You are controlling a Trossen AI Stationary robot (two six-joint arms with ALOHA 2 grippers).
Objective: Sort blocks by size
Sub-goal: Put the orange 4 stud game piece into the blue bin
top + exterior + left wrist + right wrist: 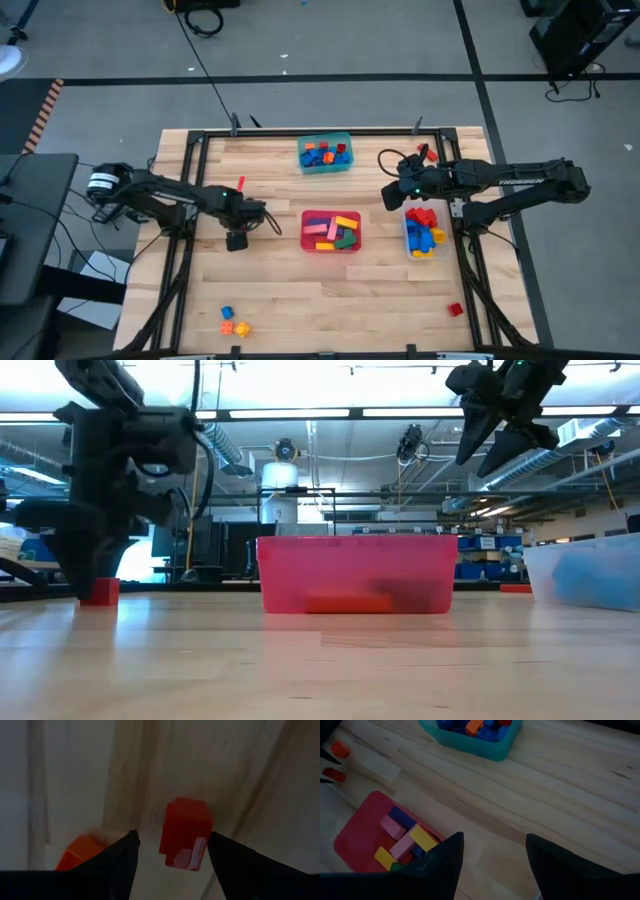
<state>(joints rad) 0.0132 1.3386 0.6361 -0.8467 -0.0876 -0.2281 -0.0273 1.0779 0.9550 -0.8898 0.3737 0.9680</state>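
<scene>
A wooden table (270, 290) on a grey floor carries three tubs: teal (325, 167), red (331, 247) and clear (409, 243), each holding blocks too crowded to count. Loose blocks lie apart: three at the near-left edge (233, 322), one red near-right (455, 310), and a red cube (186, 839) between the spread fingers of the left hand (172, 851), low over the table, with an orange one (80, 851) half-hidden beside. The right hand (495, 847) hangs open and empty, high between the tubs.
</scene>
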